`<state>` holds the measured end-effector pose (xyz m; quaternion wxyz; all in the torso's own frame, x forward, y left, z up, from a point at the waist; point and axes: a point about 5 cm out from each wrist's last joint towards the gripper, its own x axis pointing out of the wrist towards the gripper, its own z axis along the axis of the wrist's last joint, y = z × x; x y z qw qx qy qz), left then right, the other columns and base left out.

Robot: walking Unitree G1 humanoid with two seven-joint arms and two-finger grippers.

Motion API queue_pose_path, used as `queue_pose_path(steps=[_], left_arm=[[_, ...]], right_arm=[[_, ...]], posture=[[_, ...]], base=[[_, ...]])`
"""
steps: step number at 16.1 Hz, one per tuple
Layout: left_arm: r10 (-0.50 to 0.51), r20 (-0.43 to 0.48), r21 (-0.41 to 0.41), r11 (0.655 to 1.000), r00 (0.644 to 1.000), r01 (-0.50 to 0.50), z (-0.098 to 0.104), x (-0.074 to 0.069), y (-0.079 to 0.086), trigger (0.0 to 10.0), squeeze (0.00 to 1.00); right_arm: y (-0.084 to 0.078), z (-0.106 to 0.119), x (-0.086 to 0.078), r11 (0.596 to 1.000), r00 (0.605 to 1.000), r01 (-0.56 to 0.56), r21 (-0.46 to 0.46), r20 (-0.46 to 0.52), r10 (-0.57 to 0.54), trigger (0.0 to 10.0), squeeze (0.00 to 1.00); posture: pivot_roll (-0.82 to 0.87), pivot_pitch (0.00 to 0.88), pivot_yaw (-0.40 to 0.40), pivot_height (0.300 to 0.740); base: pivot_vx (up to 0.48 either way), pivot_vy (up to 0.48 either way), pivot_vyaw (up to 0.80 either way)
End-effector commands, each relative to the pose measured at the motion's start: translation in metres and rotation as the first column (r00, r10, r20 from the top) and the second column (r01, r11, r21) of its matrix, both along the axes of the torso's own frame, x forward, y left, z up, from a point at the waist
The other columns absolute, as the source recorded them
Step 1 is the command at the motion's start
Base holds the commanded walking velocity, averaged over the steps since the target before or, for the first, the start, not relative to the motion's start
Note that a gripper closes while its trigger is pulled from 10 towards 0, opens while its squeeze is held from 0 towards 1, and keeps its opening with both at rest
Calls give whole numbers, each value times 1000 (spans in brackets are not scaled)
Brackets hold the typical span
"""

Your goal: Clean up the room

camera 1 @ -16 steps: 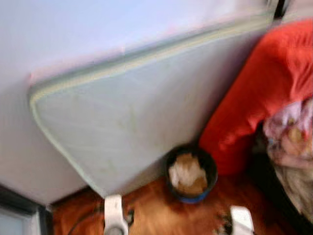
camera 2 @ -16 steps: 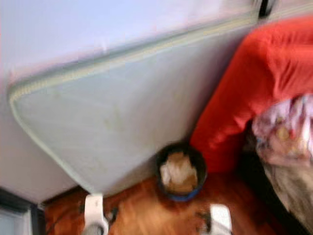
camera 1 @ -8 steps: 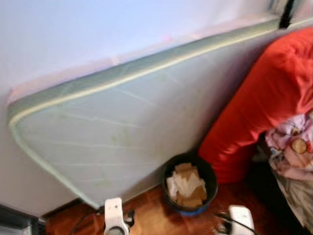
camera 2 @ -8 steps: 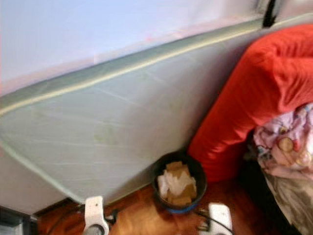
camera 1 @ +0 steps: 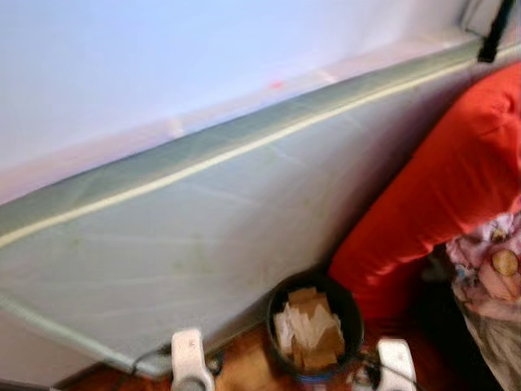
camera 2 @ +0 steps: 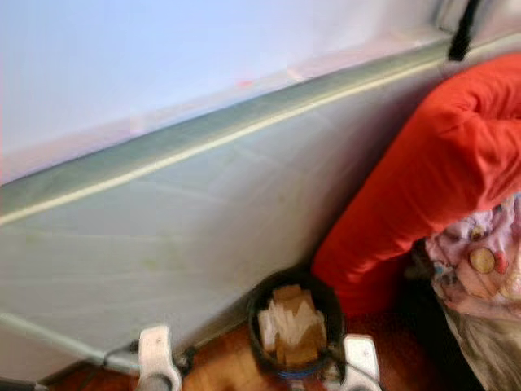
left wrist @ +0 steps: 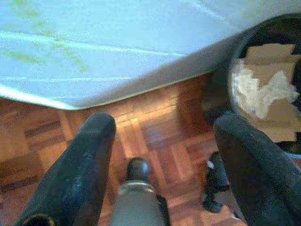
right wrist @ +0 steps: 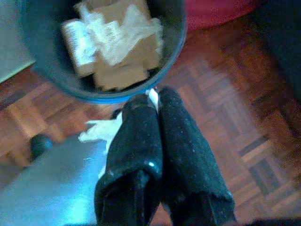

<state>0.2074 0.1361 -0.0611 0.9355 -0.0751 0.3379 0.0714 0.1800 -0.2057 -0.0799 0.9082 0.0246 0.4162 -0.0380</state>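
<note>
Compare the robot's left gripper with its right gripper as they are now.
The left gripper has its two black fingers spread wide apart, with nothing between them; the right gripper has its fingers pressed together, a scrap of white paper at their tips. The left hangs over bare parquet floor; the right sits at the rim of the dark round bin. Both point downward.

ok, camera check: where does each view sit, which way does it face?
Left eye, right eye: head stereo pair, looking down at the mattress and bin; both wrists at the bottom edge.
Left wrist: along its open fingers, facing the parquet floor.
Right wrist: along its shut fingers, just above the bin.
Shared: all see the bin.
</note>
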Motion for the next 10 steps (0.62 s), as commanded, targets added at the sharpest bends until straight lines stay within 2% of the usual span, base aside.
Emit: queue_pose_path(steps=[1, 6, 9, 10], left_arm=[[23, -19, -18, 1000, 1000, -23, -5, -9, -3, 10000, 0], [26, 77, -22, 999, 997, -25, 0, -9, -3, 10000, 0], [39, 197, -26, 999, 980, -34, 8, -7, -2, 10000, 0], [47, 260, -7, 999, 965, -47, 18, -1, 29, 10000, 0]], right_arm=[[2, -1, -2, 1000, 1000, 2, 12, 5, -3, 10000, 0], [4, 5, 2, 998, 994, -37, 41, 109, 32, 10000, 0], [5, 9, 4, 997, 984, -59, 44, 170, 51, 10000, 0], [5, 9, 5, 997, 981, -62, 46, 185, 53, 10000, 0]], posture=[[-57, 159, -24, 740], [-61, 170, -21, 740], [-55, 182, -23, 740], [-49, 184, -24, 740]], base=[[0, 0, 0], [0, 0, 0], [0, 0, 0], [0, 0, 0]])
